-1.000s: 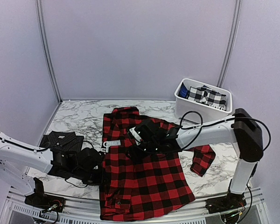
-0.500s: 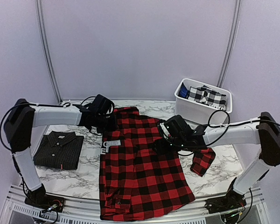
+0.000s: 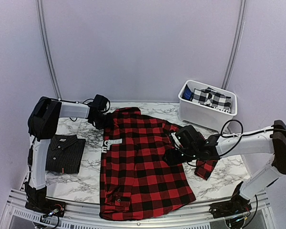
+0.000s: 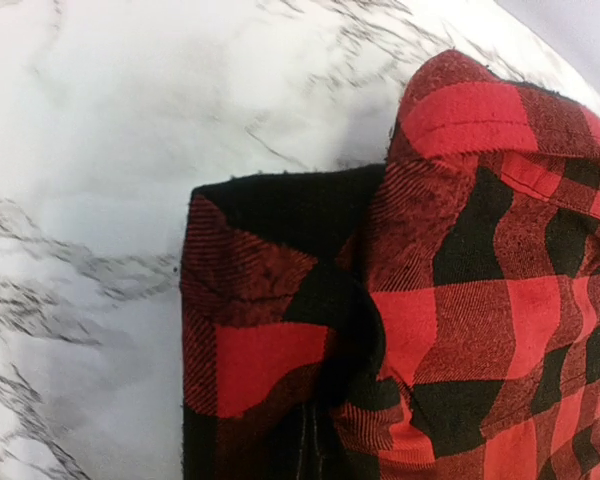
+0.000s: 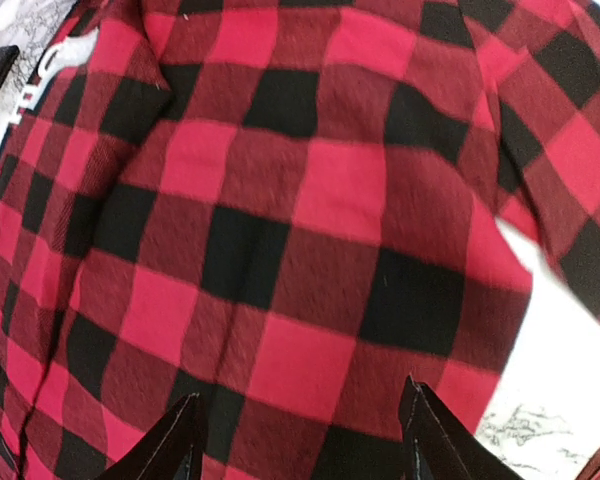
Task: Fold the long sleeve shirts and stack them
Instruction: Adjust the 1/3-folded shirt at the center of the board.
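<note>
Top external view shows the large red-and-black buffalo-check flannel shirt (image 3: 143, 181) lying spread in the centre of the frame, with the folded black pinstriped shirt (image 3: 62, 152) at lower left. At centre right the right gripper (image 3: 173, 152) hovers over the flannel, fingers apart. At upper left the left gripper (image 3: 104, 123) is clamped on its shoulder corner. For a clean fold, I think this corner should travel low and evenly, without dragging the body.

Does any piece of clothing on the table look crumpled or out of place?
One sleeve of the red-and-black flannel shirt lies angled out beside its body, mostly flat. The black pinstriped shirt looks neatly folded.
</note>
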Controlling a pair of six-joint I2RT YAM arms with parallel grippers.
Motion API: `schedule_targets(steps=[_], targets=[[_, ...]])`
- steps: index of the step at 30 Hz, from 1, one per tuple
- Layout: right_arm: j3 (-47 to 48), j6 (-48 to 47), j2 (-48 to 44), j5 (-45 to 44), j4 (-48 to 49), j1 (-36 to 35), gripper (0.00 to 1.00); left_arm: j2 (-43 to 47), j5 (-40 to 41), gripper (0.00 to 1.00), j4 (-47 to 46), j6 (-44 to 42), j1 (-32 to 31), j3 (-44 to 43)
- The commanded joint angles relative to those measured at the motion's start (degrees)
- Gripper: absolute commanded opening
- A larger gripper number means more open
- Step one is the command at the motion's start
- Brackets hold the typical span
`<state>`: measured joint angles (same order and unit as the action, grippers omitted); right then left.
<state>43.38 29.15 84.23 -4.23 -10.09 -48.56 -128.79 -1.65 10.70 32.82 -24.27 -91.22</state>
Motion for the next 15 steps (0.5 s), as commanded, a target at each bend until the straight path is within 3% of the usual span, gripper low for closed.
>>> schedule_targets(steps=[1,5,10,15], targets=[[-2.05,2.13,-2.67,1.62,1.18,0.45,0.61,-3.57,-0.6,0.04,4.95,-0.2,2.35,-0.19],[-5.49,4.91,-4.03,3.56,2.4,-1.9,0.62,-4.54,-2.01,0.05,5.86,-1.0,3.16,-2.35],[-7.93,11.07,-5.45,0.25,-0.96,-10.36,0.61,-5.49,-4.28,0.07,6.53,-1.07,3.08,-5.13],[-13.45,18.99,-12.13,-1.68,-4.07,-16.04,0.61,-5.54,-4.86,0.09,6.72,-1.71,3.04,-6.53]])
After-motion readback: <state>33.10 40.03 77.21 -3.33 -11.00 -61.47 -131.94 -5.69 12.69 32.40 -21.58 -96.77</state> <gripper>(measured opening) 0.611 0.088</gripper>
